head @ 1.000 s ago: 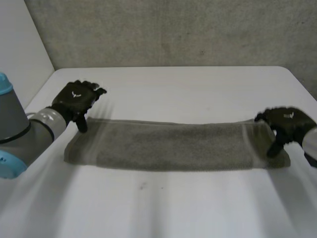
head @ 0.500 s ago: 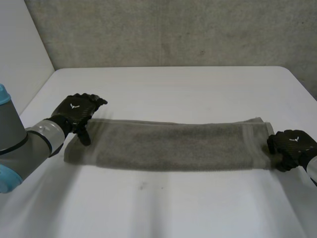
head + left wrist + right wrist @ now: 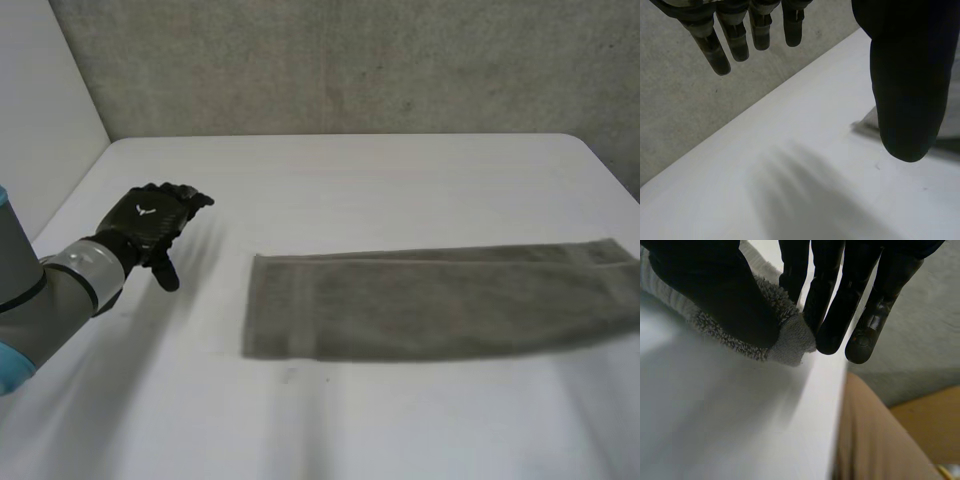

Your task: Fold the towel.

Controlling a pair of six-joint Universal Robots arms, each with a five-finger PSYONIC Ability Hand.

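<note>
The towel lies flat on the table, over to the right. It looks soft, light and floppy, so corners are best to grab. The right hand pinches its end. The left hand hangs loose, holding nothing.

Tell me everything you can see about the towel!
The towel is grey and fuzzy, like looped terry cloth, with a stitched band near each short end. It lies flat as a long, narrow strip across the right side of the white table, running out to the head view's edge. By the table's edge, the right hand pinches the tip of that end between thumb and fingers. The left hand is open and apart from it, not touching.
</note>
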